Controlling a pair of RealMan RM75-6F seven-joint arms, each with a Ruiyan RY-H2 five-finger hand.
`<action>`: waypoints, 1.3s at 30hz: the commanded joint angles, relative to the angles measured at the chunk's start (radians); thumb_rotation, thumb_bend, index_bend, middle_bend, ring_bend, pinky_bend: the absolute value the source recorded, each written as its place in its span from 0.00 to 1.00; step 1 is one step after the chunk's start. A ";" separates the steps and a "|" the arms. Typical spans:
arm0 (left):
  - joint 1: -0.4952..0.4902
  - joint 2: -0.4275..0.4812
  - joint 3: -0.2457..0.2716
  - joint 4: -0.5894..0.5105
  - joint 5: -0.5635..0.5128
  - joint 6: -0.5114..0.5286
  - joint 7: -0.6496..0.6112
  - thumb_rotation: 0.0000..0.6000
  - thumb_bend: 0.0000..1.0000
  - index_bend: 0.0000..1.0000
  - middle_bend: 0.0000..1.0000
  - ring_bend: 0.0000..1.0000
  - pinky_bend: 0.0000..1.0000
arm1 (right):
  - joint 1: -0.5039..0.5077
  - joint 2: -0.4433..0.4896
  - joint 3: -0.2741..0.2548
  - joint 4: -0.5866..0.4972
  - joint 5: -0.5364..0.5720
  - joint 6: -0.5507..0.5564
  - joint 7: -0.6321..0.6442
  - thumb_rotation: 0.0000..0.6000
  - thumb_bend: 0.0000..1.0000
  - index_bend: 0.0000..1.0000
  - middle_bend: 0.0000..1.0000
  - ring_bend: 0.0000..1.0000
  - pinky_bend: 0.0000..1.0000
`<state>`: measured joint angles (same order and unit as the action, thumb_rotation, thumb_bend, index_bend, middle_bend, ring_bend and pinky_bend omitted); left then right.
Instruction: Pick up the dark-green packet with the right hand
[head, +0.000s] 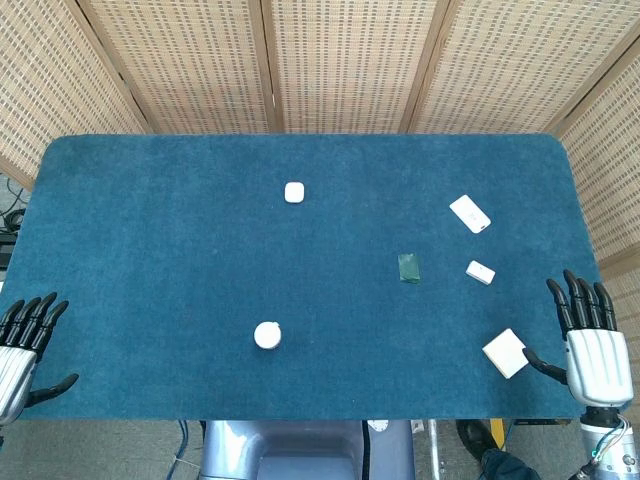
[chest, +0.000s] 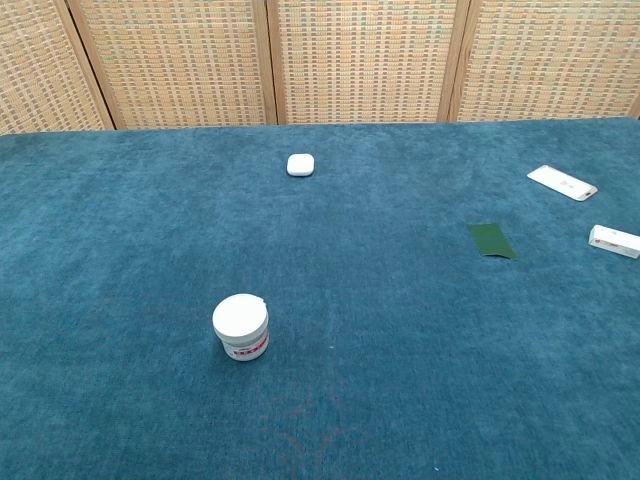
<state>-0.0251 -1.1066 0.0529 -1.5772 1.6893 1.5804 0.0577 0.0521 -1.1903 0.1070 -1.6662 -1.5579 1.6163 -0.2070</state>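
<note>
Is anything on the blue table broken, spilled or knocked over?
No, nothing stands out. The jar stands upright with its lid on, and the dark-green packet lies flat and whole. The white items around it also lie flat, with no spills on the table. Both hands wait at the edges.

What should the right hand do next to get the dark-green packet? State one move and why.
Probably carry the right hand forward and inward over the table toward the dark-green packet. The hand sits open at the near right table edge, holding nothing, while the packet lies flat and apart from it, beyond the white square box beside the hand, so go above that box.
</note>
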 joint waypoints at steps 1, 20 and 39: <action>-0.003 0.001 0.001 -0.004 -0.004 -0.009 0.007 1.00 0.00 0.00 0.00 0.00 0.00 | -0.002 0.001 -0.001 -0.001 0.001 0.002 -0.004 1.00 0.00 0.03 0.00 0.00 0.00; -0.023 -0.017 -0.028 -0.004 -0.041 -0.030 0.007 1.00 0.00 0.00 0.00 0.00 0.00 | 0.324 -0.067 0.119 0.148 0.123 -0.451 -0.041 1.00 0.00 0.19 0.00 0.00 0.00; -0.047 -0.038 -0.074 -0.010 -0.130 -0.075 0.034 1.00 0.00 0.00 0.00 0.00 0.00 | 0.631 -0.448 0.124 0.696 0.252 -0.765 -0.095 1.00 0.00 0.26 0.00 0.00 0.00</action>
<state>-0.0717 -1.1442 -0.0200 -1.5861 1.5604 1.5068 0.0904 0.6741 -1.6269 0.2351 -0.9799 -1.3115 0.8581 -0.2996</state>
